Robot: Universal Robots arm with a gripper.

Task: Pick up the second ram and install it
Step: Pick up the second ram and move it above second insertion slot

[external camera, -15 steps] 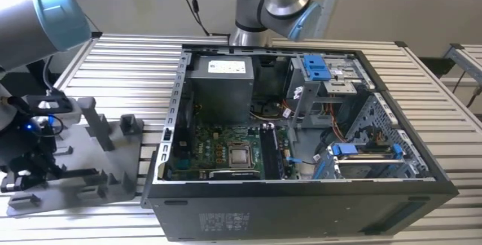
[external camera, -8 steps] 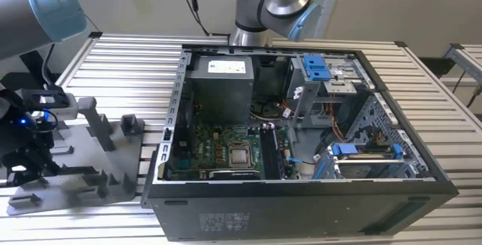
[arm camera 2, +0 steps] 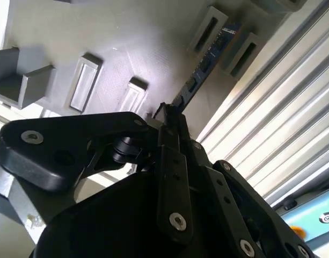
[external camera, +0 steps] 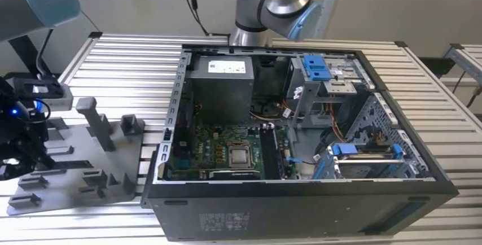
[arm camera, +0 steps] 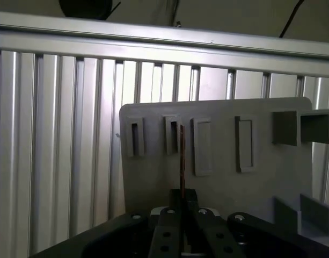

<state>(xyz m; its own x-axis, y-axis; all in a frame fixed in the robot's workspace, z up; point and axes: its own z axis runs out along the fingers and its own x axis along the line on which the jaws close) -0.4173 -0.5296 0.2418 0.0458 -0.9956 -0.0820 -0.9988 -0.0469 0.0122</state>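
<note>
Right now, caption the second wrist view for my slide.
Gripper shut on the second ram, edge-on over the grey fixture plate on the slatted table.

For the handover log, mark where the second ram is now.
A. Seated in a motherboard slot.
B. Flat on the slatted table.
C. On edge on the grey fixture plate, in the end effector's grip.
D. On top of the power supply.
C: in the second wrist view the second ram stands on edge on the grey fixture plate, with the end effector shut on its near end.
</note>
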